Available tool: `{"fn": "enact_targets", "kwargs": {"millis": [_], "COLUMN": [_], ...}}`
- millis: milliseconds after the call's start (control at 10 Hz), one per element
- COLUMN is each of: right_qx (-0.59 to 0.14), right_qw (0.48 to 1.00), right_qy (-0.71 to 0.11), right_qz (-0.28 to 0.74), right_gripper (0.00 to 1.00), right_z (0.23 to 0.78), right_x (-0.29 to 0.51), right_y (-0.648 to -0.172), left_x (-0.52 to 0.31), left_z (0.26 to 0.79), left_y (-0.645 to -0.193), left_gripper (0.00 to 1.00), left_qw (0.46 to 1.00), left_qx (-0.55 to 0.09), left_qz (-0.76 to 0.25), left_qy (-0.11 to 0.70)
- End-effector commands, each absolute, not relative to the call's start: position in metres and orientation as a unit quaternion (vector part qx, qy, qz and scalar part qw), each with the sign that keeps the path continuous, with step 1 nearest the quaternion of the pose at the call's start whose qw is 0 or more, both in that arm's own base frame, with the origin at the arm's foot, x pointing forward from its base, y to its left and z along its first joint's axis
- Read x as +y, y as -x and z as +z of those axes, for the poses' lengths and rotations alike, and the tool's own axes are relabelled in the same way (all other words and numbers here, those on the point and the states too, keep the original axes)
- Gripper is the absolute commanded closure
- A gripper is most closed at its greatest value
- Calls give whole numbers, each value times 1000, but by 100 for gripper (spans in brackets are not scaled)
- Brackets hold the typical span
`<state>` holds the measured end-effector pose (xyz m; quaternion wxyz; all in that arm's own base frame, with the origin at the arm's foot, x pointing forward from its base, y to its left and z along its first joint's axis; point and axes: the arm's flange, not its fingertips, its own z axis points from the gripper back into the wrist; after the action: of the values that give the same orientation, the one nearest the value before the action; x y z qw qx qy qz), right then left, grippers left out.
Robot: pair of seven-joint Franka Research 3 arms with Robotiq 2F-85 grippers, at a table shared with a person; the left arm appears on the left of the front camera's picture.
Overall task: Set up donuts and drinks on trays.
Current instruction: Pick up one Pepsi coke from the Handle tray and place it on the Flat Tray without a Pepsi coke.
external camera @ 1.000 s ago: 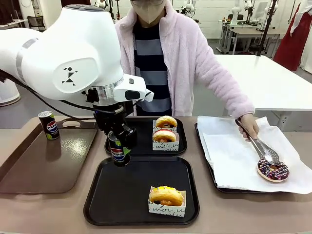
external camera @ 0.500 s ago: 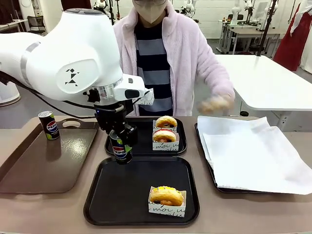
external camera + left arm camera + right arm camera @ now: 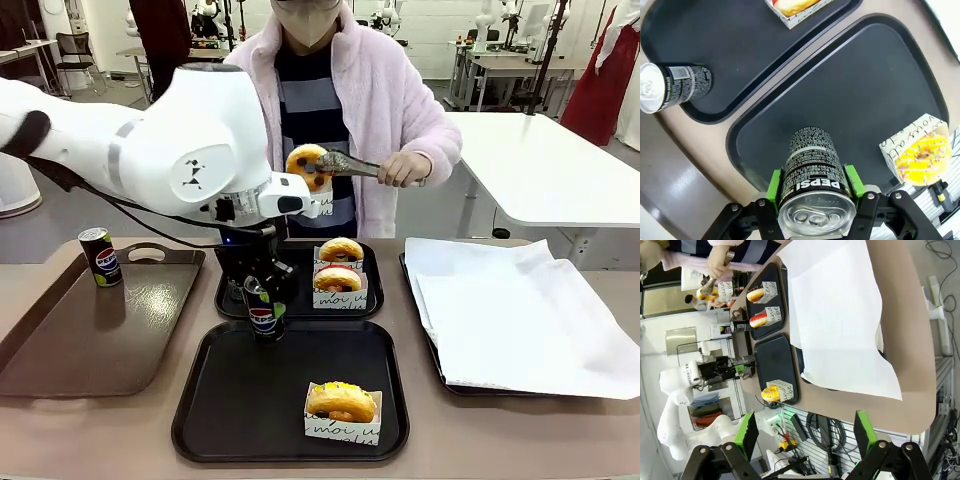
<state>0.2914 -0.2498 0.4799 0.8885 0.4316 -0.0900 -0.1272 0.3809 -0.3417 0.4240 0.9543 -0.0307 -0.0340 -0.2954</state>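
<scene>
The left gripper (image 3: 812,200) has its green pads clamped on the sides of a black Pepsi can (image 3: 812,170), a smooth printed cylinder with a silver pull-tab top, held upright over the far left corner of the near black tray (image 3: 250,400); whether the can's base touches the tray I cannot tell. That tray is matte, near-square, with rounded corners and a low raised rim; most of its floor is bare, and a yellow-iced donut (image 3: 342,400) in a white printed paper sleeve stands near its front right corner. Just beyond lies the matching far tray (image 3: 372,300), holding two sleeved donuts (image 3: 339,268) one behind the other on its right side and a second black can (image 3: 671,87) at its left corner. To the left sits a glossy brown tray (image 3: 90,340) with handles, with another Pepsi can (image 3: 99,256) at its far edge. To the right, crumpled white paper (image 3: 520,320) covers a dark tray. The person's hand (image 3: 400,168) holds metal tongs (image 3: 345,165) gripping a chocolate-iced donut (image 3: 308,166) in the air above the far tray. The right gripper (image 3: 802,435) hangs with fingers spread wide, holding nothing, above the near edge of the table (image 3: 880,410).
</scene>
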Motion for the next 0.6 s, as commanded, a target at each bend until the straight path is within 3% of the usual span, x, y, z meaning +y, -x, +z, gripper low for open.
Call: {"fn": "enact_targets", "kwargs": {"millis": [0, 300, 500], "right_qx": [-88, -88, -88], "right_qw": [888, 888, 888], "right_qy": [-433, -433, -433], "right_qz": [-126, -126, -126], "right_gripper": [0, 0, 0], "right_z": [480, 480, 480], "right_x": [-249, -249, -249], "right_y": [-291, -291, -291], "left_x": [-349, -349, -334], "left_z": [419, 398, 413], "left_y": [-389, -386, -369], "left_gripper": [41, 41, 41], "left_qw": [959, 959, 952], "left_qx": [-23, -8, 14], "left_qz": [-282, -284, -305], "left_qy": [16, 5, 0]}}
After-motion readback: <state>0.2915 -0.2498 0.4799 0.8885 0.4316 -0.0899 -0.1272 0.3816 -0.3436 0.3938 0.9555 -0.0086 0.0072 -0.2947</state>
